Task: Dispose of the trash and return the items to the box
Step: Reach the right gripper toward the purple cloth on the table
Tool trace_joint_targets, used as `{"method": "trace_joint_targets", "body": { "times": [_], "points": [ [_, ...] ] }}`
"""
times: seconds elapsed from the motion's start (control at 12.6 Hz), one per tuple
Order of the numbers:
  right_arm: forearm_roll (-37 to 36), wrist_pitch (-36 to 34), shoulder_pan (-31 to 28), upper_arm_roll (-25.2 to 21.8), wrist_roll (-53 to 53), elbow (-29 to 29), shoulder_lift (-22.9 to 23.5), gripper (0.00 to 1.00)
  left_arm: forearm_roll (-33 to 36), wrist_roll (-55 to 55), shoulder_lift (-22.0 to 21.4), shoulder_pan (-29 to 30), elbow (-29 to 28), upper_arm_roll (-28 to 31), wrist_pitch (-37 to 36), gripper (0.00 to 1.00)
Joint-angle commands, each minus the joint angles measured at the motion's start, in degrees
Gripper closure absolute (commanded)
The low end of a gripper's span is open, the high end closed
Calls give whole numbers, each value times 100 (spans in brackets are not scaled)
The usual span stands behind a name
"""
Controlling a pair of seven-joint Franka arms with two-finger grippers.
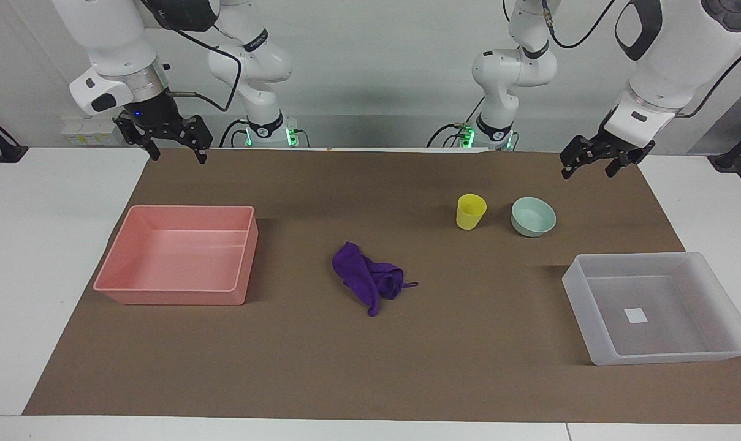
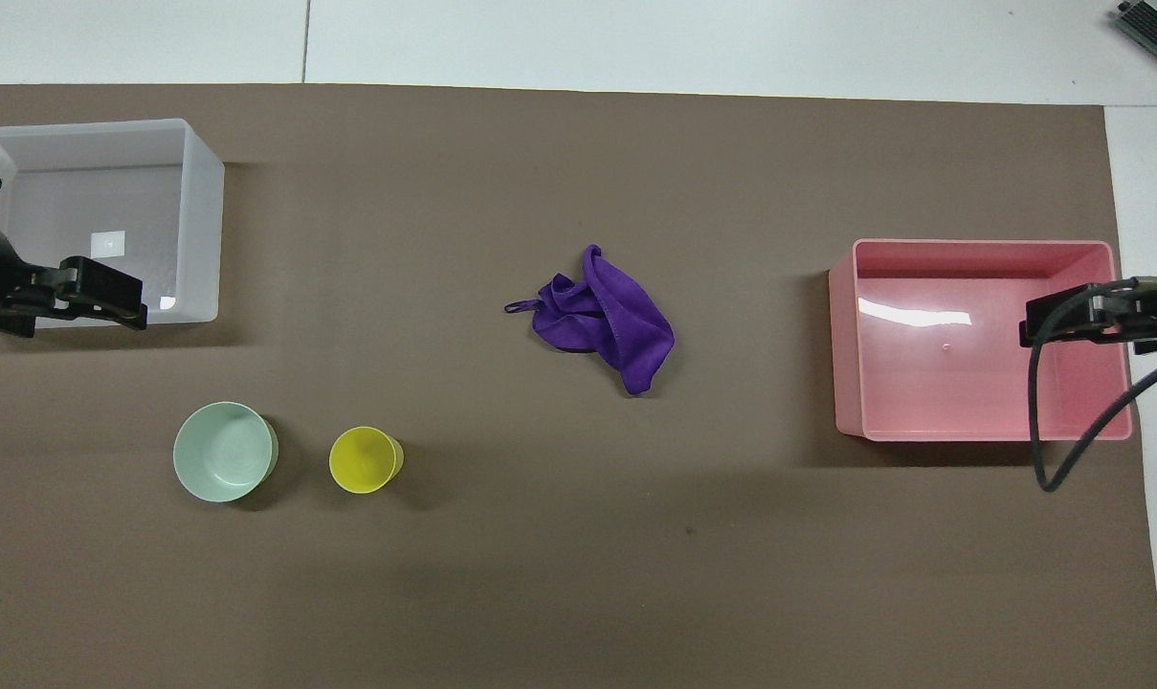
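Observation:
The purple rag [image 1: 367,278] [image 2: 607,321] lies crumpled mid-mat, its loop toward the left arm's end. The yellow cup [image 1: 471,211] [image 2: 365,460] stands upright beside the mint-green bowl [image 1: 533,217] [image 2: 224,464], both nearer to the robots than the rag. The translucent box [image 1: 683,331] [image 2: 200,220] is empty, farther from the robots than the bowl, at the left arm's end. My left gripper [image 1: 589,171] [image 2: 109,301] is open and empty, raised at the left arm's end. My right gripper [image 1: 178,156] [image 2: 1066,321] is open and empty, raised at the right arm's end.
An empty pink bin [image 1: 168,297] [image 2: 980,383] stands at the right arm's end of the brown mat [image 1: 370,367]. A black cable [image 2: 1042,421] hangs from the right gripper over the bin in the overhead view. White table borders the mat.

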Motion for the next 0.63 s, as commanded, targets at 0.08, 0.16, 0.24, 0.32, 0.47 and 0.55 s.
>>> {"method": "trace_joint_targets", "body": {
  "times": [0.08,0.16,0.24,0.32,0.47,0.55],
  "points": [
    [46,392,20,26,-189,-698,-362,0,87,61,-35,32,28,-31,-106,0],
    [64,654,73,43,-180,-786,-363,0,87,61,-35,32,28,-31,-97,0],
    [64,962,195,43,-180,-952,-336,0,96,70,-35,32,28,-22,-106,0],
    [64,1182,266,52,-171,-997,-249,0,96,78,-44,41,11,-13,-115,0],
    [116,1552,521,61,-145,-997,-47,0,105,401,-79,259,-42,4,-246,0],
    [212,1771,704,61,-119,-997,84,0,61,517,-44,478,-77,22,-455,0]
  ]
}}
